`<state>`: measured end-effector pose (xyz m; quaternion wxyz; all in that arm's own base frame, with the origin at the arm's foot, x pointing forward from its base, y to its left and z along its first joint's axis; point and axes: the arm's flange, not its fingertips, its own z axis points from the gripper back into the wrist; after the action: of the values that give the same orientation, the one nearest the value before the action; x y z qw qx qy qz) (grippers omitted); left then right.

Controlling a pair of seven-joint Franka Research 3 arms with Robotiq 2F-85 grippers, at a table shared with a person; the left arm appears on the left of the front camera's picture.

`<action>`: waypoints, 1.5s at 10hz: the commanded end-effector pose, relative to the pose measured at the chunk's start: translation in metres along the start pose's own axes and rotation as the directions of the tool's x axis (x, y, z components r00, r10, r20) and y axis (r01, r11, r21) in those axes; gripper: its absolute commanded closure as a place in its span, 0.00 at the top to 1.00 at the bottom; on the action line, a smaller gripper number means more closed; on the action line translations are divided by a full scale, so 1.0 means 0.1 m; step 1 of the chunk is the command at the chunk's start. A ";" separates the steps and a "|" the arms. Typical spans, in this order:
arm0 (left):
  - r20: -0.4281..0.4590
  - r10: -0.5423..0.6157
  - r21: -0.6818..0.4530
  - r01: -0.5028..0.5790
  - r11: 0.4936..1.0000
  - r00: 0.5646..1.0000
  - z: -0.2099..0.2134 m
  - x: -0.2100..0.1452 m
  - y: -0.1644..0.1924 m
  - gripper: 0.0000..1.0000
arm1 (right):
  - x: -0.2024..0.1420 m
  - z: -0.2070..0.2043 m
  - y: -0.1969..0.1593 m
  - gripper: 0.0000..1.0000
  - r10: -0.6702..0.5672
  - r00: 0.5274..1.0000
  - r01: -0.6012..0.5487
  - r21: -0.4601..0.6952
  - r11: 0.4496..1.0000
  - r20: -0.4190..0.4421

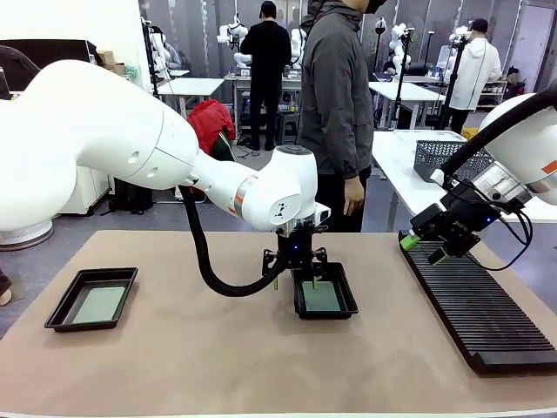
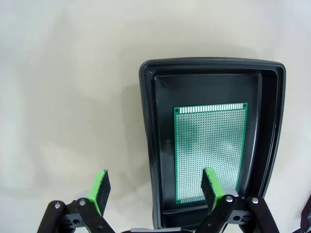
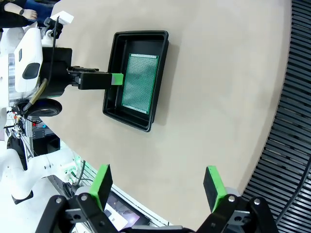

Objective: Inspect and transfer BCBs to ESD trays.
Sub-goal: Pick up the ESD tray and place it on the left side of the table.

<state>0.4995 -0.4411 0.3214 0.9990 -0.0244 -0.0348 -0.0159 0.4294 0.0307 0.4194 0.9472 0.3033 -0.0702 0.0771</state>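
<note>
Two black ESD trays lie on the table: one at the left (image 1: 54, 312) and one in the middle (image 1: 348, 296). Each holds a green BCB, the left one (image 1: 97, 305) and the middle one (image 1: 320, 298). My left gripper (image 1: 295, 280) hangs open just above the middle tray's left rim. In the left wrist view this gripper (image 2: 155, 189) straddles the tray's wall (image 2: 146, 121): one finger is over the BCB (image 2: 210, 145), the other over bare table. My right gripper (image 1: 423, 251) is open and empty above the ribbed rack; from its own view (image 3: 158, 184) the middle tray (image 3: 111, 97) and its BCB (image 3: 140, 83) lie far off.
A long black slotted rack (image 1: 479, 305) runs along the table's right side. A grey wire-mesh basket (image 1: 444, 157) sits on a white table behind it. A person in a grey jacket (image 1: 335, 104) stands at the far edge.
</note>
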 end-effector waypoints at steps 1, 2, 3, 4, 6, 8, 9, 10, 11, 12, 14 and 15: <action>0.001 0.000 0.001 0.000 1.000 1.000 0.03 -0.02 0.03 1.00 | 0.01 -0.01 0.02 1.00 -0.018 1.000 0.018 -0.004 1.000 0.011; 0.001 0.000 0.001 0.000 1.000 1.000 0.03 -0.02 0.03 1.00 | 0.01 -0.01 0.02 1.00 -0.018 1.000 0.018 -0.004 1.000 0.011; 0.001 0.000 0.001 0.000 1.000 1.000 0.03 -0.02 0.03 1.00 | 0.01 -0.01 0.02 1.00 -0.018 1.000 0.018 -0.004 1.000 0.011; 0.001 0.000 0.001 0.000 1.000 1.000 0.03 -0.02 0.03 1.00 | 0.01 -0.01 0.02 1.00 -0.018 1.000 0.018 -0.004 1.000 0.011; 0.001 0.000 0.001 0.000 1.000 1.000 0.03 -0.02 0.03 1.00 | 0.01 -0.01 0.02 1.00 -0.018 1.000 0.018 -0.004 1.000 0.011; 0.000 0.003 -0.007 -0.003 1.000 1.000 0.00 0.01 0.01 0.97 | 0.01 -0.01 0.02 1.00 -0.018 1.000 0.018 -0.004 1.000 0.011; -0.007 -0.001 -0.002 0.001 1.000 1.000 -0.01 0.03 0.00 0.95 | 0.01 -0.01 0.02 1.00 -0.018 1.000 0.018 -0.004 1.000 0.011; -0.006 -0.006 -0.001 0.006 1.000 1.000 -0.01 0.03 -0.01 0.92 | 0.01 -0.01 0.02 1.00 -0.018 1.000 0.018 -0.004 1.000 0.011; -0.008 -0.003 -0.007 0.003 1.000 1.000 -0.02 0.04 -0.01 0.87 | 0.01 -0.01 0.02 1.00 -0.018 1.000 0.018 -0.004 1.000 0.011; -0.013 -0.001 -0.017 0.001 1.000 1.000 -0.03 0.04 0.01 0.84 | 0.01 -0.01 0.02 1.00 -0.018 1.000 0.018 -0.004 1.000 0.011; -0.015 0.001 -0.031 -0.001 1.000 1.000 -0.06 0.05 0.03 0.79 | 0.01 -0.01 0.02 1.00 -0.018 1.000 0.018 -0.004 1.000 0.011; -0.016 0.001 -0.034 -0.002 0.999 1.000 -0.07 0.06 0.03 0.69 | 0.01 -0.01 0.02 1.00 -0.018 1.000 0.018 -0.004 1.000 0.011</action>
<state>0.5008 -0.4411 0.3154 0.9991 -0.0276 -0.0284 -0.0116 0.4294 0.0307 0.4194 0.9472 0.3033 -0.0703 0.0770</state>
